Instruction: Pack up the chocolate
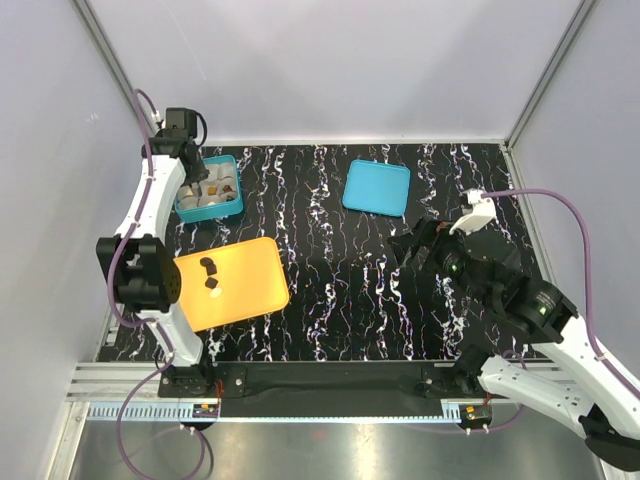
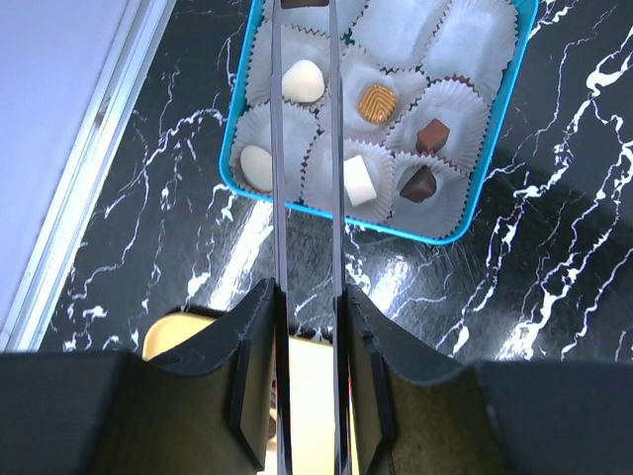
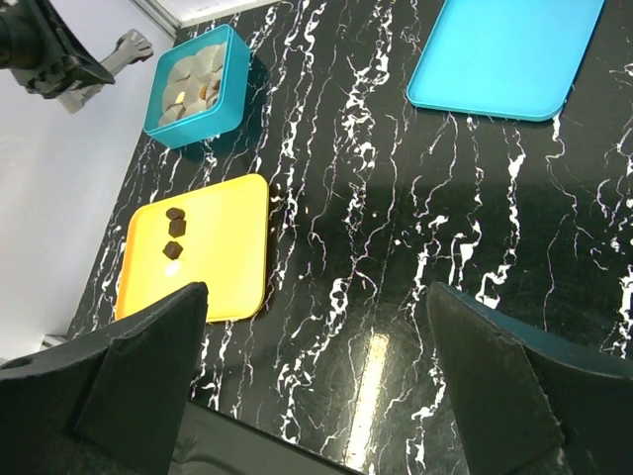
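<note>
Risk at the square teal box (image 3: 223,104): thin blades could snag a pleated paper cup (image 2: 450,40) and tip out seated chocolate (image 2: 304,81).

Left gripper (image 2: 305,20) above box, blades narrowly apart, dark sliver between them (clamped? cannot tell).

Three dark pieces (image 3: 176,228) on flat orange tray (image 3: 227,257) near box.

Right gripper (image 3: 316,396) well right of box, spread wide, empty.

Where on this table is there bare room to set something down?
Widest: the marble table between the orange tray and the right claw, in front of the teal lid. Also the strip between teal box and lid. Crowded: the box corner, with the left claw over it.
</note>
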Available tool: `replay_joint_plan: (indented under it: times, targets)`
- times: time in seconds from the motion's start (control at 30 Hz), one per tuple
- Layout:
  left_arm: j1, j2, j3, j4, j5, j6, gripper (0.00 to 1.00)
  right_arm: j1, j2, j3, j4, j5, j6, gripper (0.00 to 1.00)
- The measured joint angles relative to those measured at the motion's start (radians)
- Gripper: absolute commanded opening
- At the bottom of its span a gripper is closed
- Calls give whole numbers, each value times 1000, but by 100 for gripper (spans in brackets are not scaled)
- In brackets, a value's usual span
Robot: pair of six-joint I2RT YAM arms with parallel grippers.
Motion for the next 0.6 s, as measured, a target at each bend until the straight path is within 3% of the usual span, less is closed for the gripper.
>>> replay_joint_plan:
  times: [0.6]
  targets:
    - [3,101,9,65,21,27,32,0,-19,85,33,1,-23,100]
